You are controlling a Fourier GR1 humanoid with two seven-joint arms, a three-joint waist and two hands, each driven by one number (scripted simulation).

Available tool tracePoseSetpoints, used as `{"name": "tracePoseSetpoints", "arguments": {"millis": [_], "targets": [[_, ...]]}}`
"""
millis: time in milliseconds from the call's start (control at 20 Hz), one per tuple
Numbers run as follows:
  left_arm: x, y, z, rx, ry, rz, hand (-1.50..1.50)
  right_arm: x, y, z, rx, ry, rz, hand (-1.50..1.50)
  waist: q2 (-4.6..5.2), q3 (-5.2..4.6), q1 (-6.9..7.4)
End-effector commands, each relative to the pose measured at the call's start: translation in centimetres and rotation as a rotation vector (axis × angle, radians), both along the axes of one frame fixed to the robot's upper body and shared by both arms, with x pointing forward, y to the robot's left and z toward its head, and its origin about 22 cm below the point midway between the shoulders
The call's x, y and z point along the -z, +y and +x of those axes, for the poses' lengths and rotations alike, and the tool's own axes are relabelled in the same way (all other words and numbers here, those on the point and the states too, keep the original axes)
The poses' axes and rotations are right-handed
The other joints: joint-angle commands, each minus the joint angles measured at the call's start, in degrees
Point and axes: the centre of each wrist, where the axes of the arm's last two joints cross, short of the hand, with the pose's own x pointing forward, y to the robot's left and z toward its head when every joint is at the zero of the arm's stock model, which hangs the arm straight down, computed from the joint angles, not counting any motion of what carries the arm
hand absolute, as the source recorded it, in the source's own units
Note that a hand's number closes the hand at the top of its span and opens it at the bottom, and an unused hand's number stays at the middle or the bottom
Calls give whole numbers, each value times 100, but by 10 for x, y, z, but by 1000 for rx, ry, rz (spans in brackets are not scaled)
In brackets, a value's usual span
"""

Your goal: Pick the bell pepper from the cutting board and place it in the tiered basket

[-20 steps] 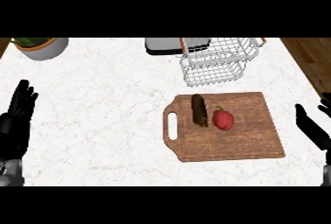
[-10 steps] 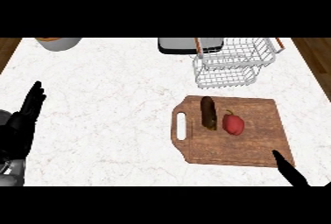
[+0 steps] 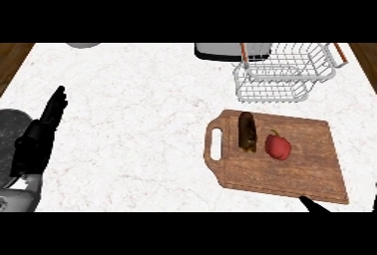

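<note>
Pepper (image 3: 278, 147) beside dark oblong item (image 3: 248, 132), basket (image 3: 274, 92) beyond

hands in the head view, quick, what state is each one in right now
Left hand: open, fingers straight, holding nothing.
Right hand: barely in view at the lower edge; cannot be told.

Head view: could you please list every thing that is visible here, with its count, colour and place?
white marble counter: one, white, fills the view
brown wooden cutting board: one, brown, right of centre
red bell pepper: one, red, on the board
dark brown elongated item: one, on the board, left of the pepper
white wire tiered basket: one, white, beyond the board
dark grey flat object: one, top edge, cut off
left hand: one, black, open, left edge
right hand: one, black, only a tip shows, lower edge
</note>
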Motion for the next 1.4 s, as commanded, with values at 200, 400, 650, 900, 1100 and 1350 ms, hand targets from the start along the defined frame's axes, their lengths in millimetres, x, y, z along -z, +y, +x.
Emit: {"name": "tracePoseSetpoints", "arguments": {"millis": [200, 400, 650, 900, 1100, 1350], "targets": [[-1, -15, 12, 29, 9, -10, 0, -39, 13, 41, 91, 179, 89, -150, -32, 26, 125], [-3, -11, 19, 15, 19, 16, 0, -65, 31, 65, 112, 295, 119, -150, -71, 43, 69], [5, -14, 17, 1, 26, -2, 0, -78, 58, 89, 116, 416, 100, -150, -110, 57, 54], [14, -13, 11, -14, 48, -21, 0, -90, 74, 110, 109, 447, 84, -150, -132, 64, 11], [9, 5, 12, -25, 44, 4, 0, -89, 96, 123, 99, 472, 39, -150, -139, 71, 11], [6, -10, 21, -19, 48, -16, 0, -85, 94, 127, 105, 559, -23, -150, -148, 78, -103]]}}
